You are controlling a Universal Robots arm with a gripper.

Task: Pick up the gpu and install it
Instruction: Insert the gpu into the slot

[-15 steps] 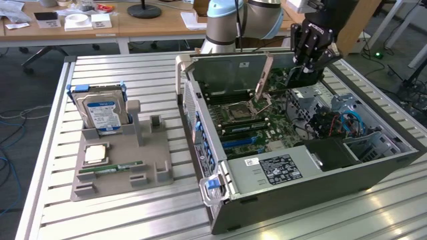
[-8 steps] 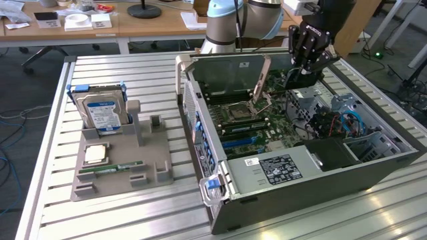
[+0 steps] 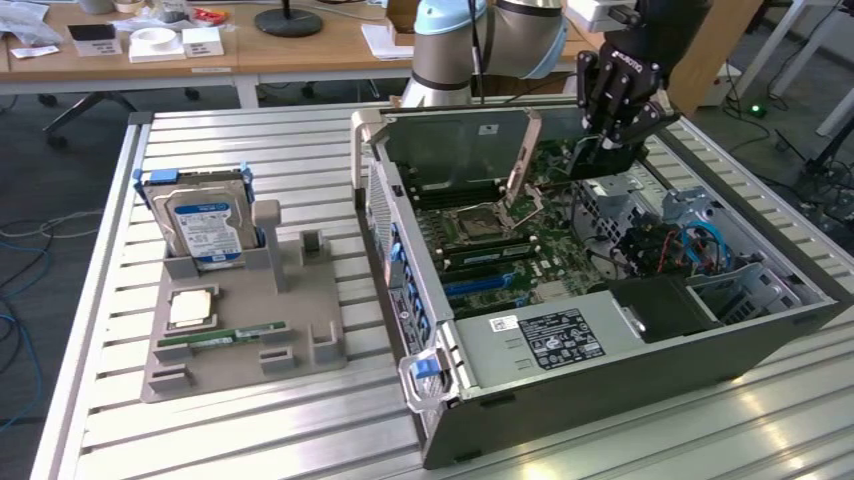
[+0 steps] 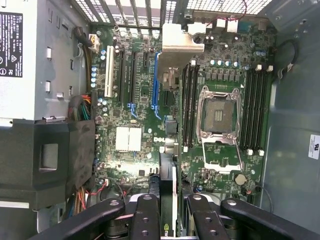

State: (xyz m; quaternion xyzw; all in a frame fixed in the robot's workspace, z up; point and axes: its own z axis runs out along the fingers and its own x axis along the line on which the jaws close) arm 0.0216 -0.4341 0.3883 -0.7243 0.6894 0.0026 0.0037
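In the exterior view's upper right, the claw (image 3: 617, 132) is clenched on the gpu (image 4: 167, 185), which is edge-on between its fingers, inside the open case (image 3: 601, 370) above the motherboard (image 4: 135, 100).

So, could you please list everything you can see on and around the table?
open grey metal computer case: one, grey, on the slatted metal table, at the exterior view's right
green motherboard: one, green, inside the case
grey plastic holder: one, grey, on the table at the exterior view's left
silver hard drive with blue label: one, silver, upright in the holder
slim green RAM stick: one, green, lying on the holder
thin black gpu card: one, black, edge-on above the motherboard
gripper: one, black, fingers shut on the card
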